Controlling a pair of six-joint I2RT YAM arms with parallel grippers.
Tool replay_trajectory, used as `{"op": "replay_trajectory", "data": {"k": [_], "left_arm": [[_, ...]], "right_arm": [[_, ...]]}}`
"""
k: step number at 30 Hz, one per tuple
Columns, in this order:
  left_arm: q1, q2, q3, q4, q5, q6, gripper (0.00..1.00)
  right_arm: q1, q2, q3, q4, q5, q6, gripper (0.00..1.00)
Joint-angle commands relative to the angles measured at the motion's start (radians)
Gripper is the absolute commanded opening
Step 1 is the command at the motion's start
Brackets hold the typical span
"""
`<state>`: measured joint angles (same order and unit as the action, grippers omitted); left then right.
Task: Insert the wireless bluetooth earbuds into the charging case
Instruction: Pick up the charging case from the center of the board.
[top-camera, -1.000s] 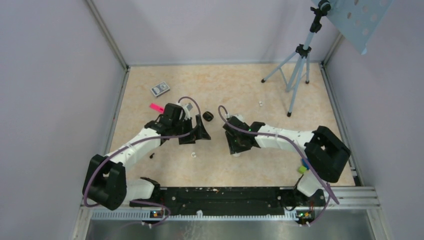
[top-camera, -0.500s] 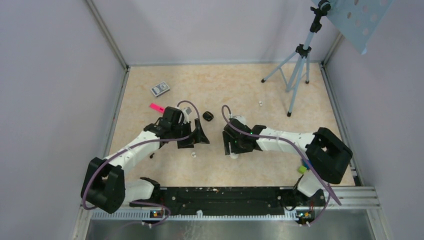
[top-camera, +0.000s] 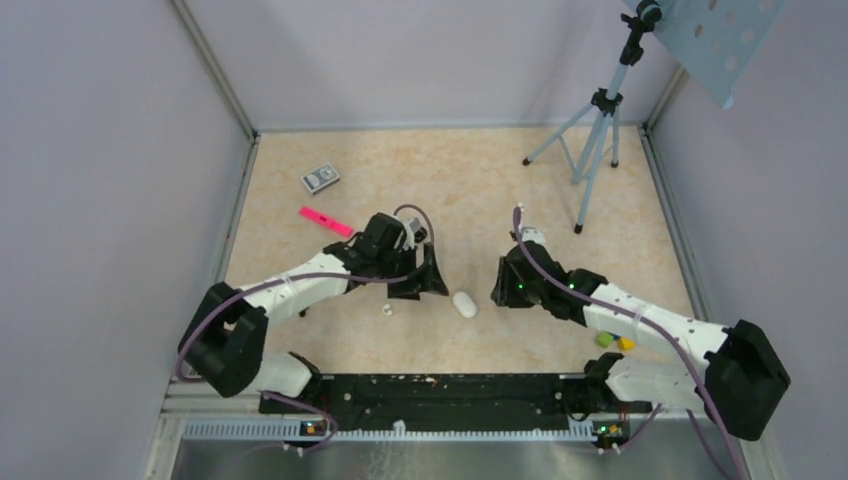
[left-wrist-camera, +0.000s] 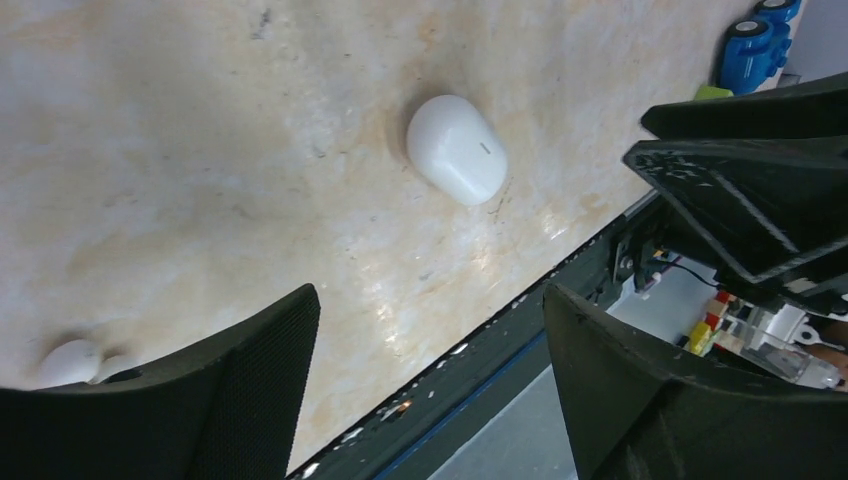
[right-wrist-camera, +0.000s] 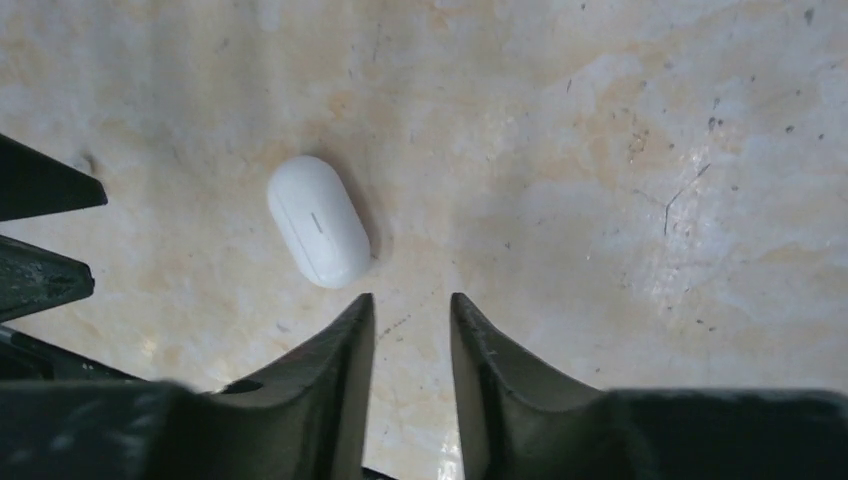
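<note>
One tiny white earbud (top-camera: 386, 311) lies on the table just near of my left gripper (top-camera: 424, 278); in the left wrist view this earbud (left-wrist-camera: 68, 361) peeks out beside the left finger. My left gripper (left-wrist-camera: 430, 300) is wide open and empty. A larger white pill-shaped object (top-camera: 464, 304) lies between the two grippers, shown also in both wrist views (left-wrist-camera: 457, 148) (right-wrist-camera: 318, 220). My right gripper (top-camera: 503, 285) hovers to the right of it, its gripper (right-wrist-camera: 410, 300) narrowly open with bare table in the gap. The charging case is the white pill-shaped object.
A tripod (top-camera: 592, 150) stands at the back right. A pink strip (top-camera: 326, 221) and a small card box (top-camera: 320, 178) lie at the back left. Small yellow and green blocks (top-camera: 615, 341) sit under the right arm. The black front rail (top-camera: 440, 388) runs along the near edge.
The right arm swung right and off the white pill-shaped object, and its jaws narrowed. The left gripper moved right and nearer, now covering where the black object showed.
</note>
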<state>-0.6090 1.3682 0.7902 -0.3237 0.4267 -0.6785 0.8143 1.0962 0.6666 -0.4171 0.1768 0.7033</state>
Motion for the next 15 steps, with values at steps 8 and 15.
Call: {"op": "replay_trajectory", "data": {"k": [8, 15], "left_arm": [[-0.072, 0.190, 0.185, 0.004, -0.063, -0.125, 0.74], [-0.074, 0.308, 0.223, -0.041, -0.021, -0.088, 0.69]], "right_arm": [[-0.035, 0.136, -0.002, 0.175, -0.199, -0.037, 0.36], [-0.058, 0.240, 0.018, 0.247, -0.241, -0.056, 0.41]]}}
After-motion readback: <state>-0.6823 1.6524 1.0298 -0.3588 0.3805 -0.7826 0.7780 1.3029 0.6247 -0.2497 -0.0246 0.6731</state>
